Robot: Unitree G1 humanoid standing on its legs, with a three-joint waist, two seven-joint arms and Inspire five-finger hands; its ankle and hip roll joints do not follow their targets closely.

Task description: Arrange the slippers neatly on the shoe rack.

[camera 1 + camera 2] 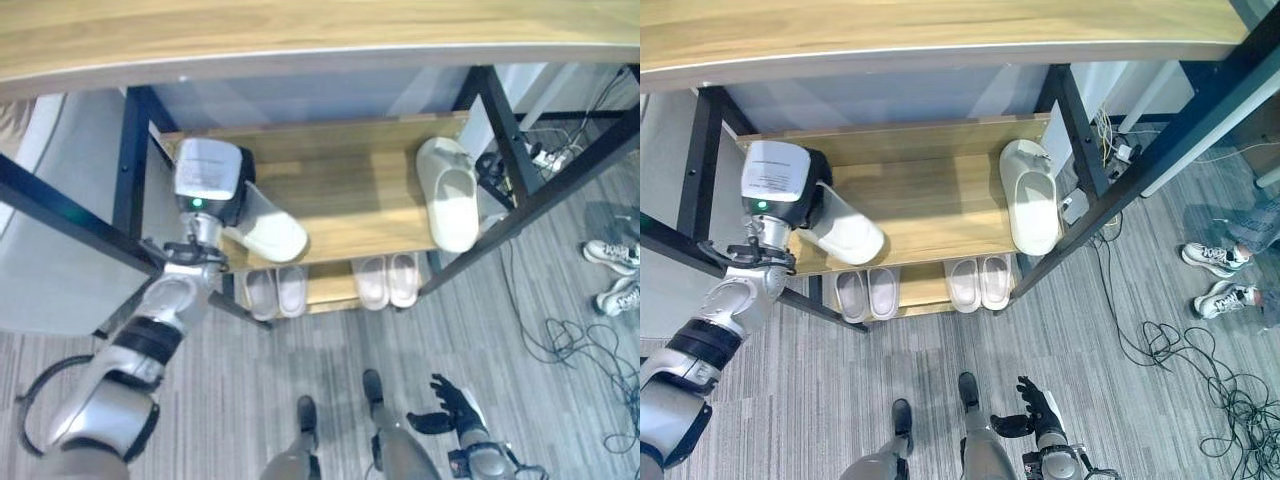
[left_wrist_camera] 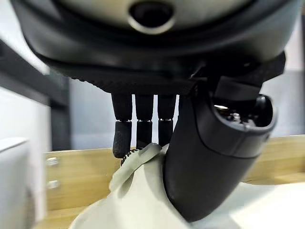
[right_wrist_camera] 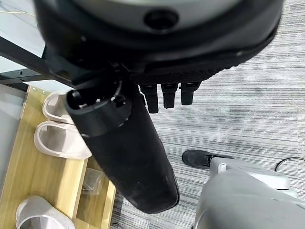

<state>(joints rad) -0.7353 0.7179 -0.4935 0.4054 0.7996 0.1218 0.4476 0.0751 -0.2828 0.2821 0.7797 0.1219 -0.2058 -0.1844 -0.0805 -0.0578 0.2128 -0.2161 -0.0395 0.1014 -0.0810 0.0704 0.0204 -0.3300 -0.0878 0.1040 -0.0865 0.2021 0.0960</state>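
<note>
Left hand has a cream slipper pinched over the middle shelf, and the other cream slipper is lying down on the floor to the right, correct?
Not quite. The left hand does pinch a cream slipper over the middle shelf, but the other cream slipper lies on that shelf's right end, as the left eye view shows.

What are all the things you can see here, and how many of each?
Shoe rack: one, wooden shelves on a black frame, under a long wooden top.
Held slipper: one, cream, at the middle shelf's left front edge, in the left hand.
Lone slipper: one, cream, lying on the right of the middle shelf.
Lower slippers: four, pale pinkish, in two side-by-side pairs on the bottom shelf.
Sneakers: two, white and dark, on the grey floor at the right.
Power strip: one, white, on the floor behind the rack's right end.
Left hand: dark, fingers and thumb closed on the held slipper.
Right hand: dark, fingers relaxed, low over the floor, holding nothing.
</note>
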